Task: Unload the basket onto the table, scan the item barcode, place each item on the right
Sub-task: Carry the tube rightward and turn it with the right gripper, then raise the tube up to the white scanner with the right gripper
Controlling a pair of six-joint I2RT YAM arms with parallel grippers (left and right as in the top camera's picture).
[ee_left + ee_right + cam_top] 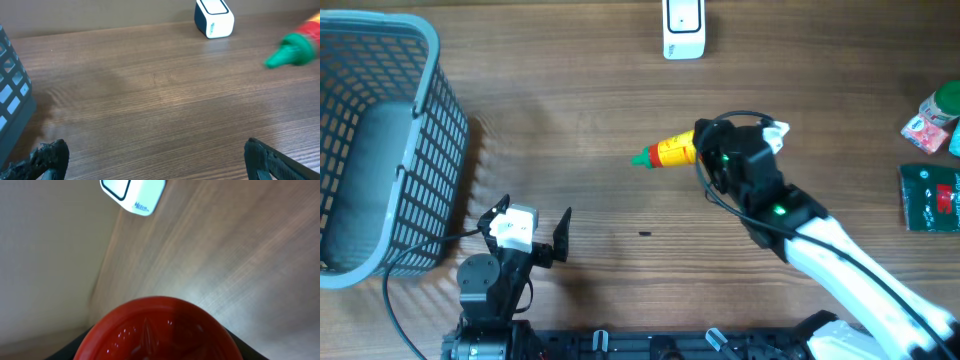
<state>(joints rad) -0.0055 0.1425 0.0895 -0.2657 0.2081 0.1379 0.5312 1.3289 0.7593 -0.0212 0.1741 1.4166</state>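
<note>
The item is a sauce bottle point(665, 152) with a yellow label and a green pointed cap, held sideways over the table's middle, cap pointing left. My right gripper point(705, 150) is shut on its rear end. In the right wrist view the bottle's red base point(157, 330) fills the lower frame between the dark fingers point(75, 347). No barcode shows. The white scanner point(683, 28) stands at the far edge, also seen as the scanner point(133, 192) and the scanner point(214, 19). My left gripper point(532, 215) rests near the front left, open and holding nothing point(154, 150). The bottle's cap point(292, 47) is at that view's right.
A grey-blue mesh basket point(380, 150) occupies the far left, its wall point(12, 100) close beside the left gripper. At the right edge lie a green packet point(930, 198) and a small red-and-green item point(932, 118). A tiny dark speck point(645, 235) lies mid-table.
</note>
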